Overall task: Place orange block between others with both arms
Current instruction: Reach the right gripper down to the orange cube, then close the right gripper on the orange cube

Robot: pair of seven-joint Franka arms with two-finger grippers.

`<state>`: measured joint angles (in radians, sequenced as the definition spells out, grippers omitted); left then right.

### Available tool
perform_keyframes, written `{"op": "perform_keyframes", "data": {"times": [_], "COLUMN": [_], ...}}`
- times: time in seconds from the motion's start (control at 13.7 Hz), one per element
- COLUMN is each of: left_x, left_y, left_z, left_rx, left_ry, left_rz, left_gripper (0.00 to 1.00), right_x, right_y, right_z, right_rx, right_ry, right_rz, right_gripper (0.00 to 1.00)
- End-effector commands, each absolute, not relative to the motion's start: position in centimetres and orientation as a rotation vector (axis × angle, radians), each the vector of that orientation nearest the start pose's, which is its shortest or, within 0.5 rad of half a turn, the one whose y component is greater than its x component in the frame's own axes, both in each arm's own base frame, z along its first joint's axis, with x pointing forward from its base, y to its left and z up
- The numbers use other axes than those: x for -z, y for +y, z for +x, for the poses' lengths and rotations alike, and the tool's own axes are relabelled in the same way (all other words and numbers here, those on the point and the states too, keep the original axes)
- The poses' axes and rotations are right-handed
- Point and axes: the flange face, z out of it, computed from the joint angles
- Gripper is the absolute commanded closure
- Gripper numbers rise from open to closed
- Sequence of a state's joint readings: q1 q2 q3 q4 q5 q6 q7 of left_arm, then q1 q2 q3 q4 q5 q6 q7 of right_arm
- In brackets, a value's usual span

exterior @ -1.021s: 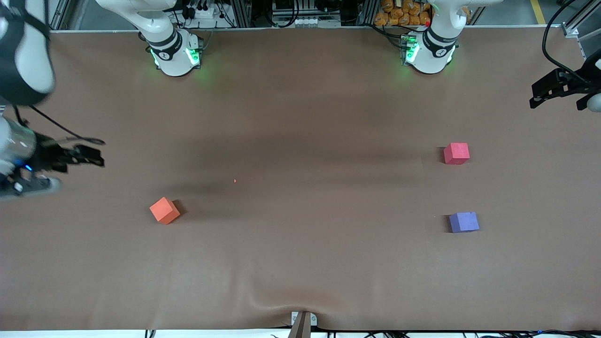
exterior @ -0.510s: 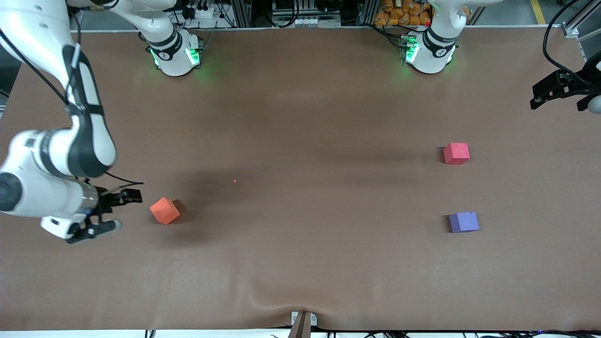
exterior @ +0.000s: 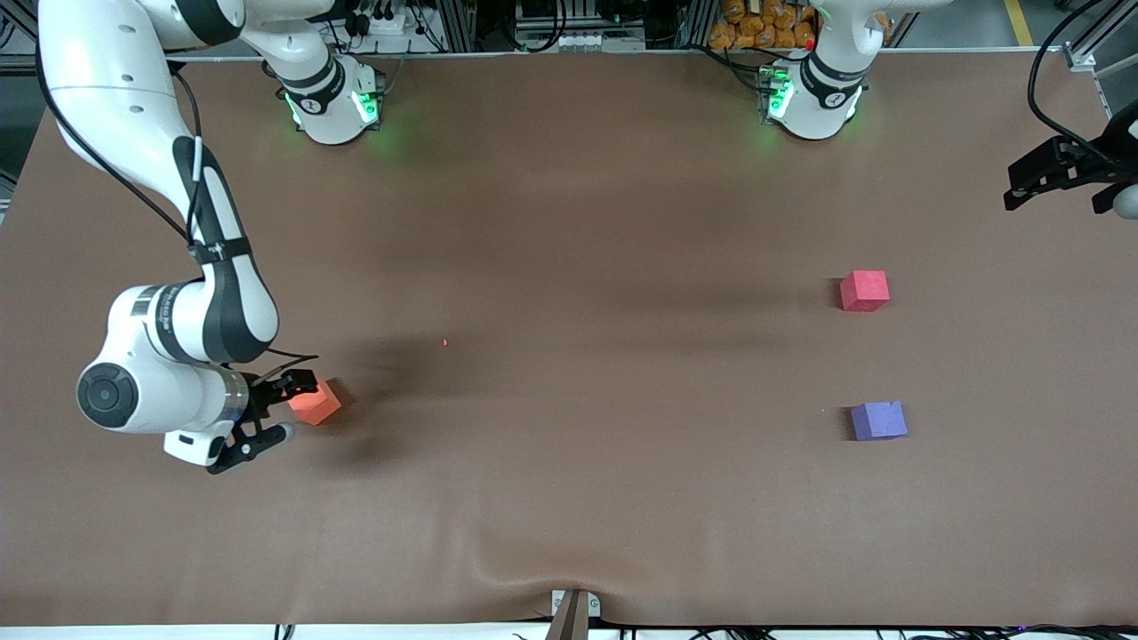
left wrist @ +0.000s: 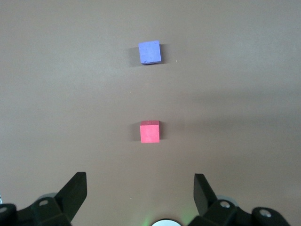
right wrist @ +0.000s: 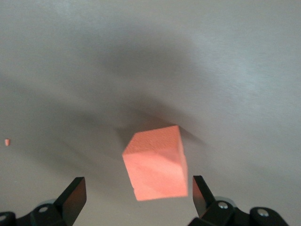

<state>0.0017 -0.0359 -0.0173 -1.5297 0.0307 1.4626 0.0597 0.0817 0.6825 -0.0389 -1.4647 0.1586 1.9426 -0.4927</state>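
Right gripper (exterior: 286,409) jaws wide apart beside orange block (exterior: 315,403), nothing held.

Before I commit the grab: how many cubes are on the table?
3. The orange block lies at the right arm's end, just ahead of the open right hand. The pinkish-red cube and purple-blue cube lie at the left arm's end, purple-blue nearer the front camera.

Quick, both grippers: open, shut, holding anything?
Right gripper: open, holding nothing, fingers still above and short of the small matte bright-orange foam cube.
Left gripper: open, empty, waiting above the left arm's end of the table.
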Motion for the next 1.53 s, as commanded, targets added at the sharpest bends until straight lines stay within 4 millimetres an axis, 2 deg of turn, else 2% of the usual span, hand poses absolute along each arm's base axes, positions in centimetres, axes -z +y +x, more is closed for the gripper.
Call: {"op": "perform_keyframes", "data": {"times": [0.0,0.36,0.88,1.02,1.09,1.17,1.24,1.31,1.39,1.46], "left_x": [-65.4,-65.0,-64.7,-64.5,-64.5,-64.5,-64.5,-64.5,-64.6,-64.5], "left_y": [-0.4,-0.4,-0.5,-0.5,-0.6,-0.6,-0.6,-0.6,-0.6,-0.6], "left_z": [53.5,53.4,53.2,53.1,53.1,53.1,53.1,53.1,53.0,53.0], "left_rx": [-0.039,-0.053,-0.065,-0.07,-0.07,-0.075,-0.073,-0.073,-0.075,-0.08], "left_ry": [0.118,0.121,0.126,0.126,0.128,0.13,0.135,0.135,0.137,0.138], "left_rz": [-3.127,-3.127,-3.127,-3.126,-3.126,-3.126,-3.126,-3.126,-3.126,-3.126], "left_gripper": [0.0,0.0,0.0,0.0,0.0,0.0,0.0,0.0,0.0,0.0], "right_x": [-25.0,-21.7,-19.6,-19.5,-19.6,-19.7,-19.9,-20.2,-20.6,-21.5], "right_y": [4.6,3.9,4.0,4.7,4.8,5.3,5.5,5.4,5.4,5.5], "right_z": [69.5,69.3,68.1,68.0,68.1,68.0,68.1,68.3,68.4,68.8], "right_rx": [-0.238,-0.156,-0.233,-0.262,-0.287,-0.311,-0.312,-0.297,-0.286,-0.257], "right_ry": [-0.741,-0.843,-0.87,-0.955,-1.017,-1.083,-1.108,-1.092,-1.086,-1.081], "right_rz": [-2.842,-2.859,-2.865,-2.885,-2.91,-2.922,-2.929,-2.927,-2.928,-2.93], "right_gripper": [0.0,0.0,0.0,0.0,0.22,0.51,0.7,0.82,0.88,0.89]}}
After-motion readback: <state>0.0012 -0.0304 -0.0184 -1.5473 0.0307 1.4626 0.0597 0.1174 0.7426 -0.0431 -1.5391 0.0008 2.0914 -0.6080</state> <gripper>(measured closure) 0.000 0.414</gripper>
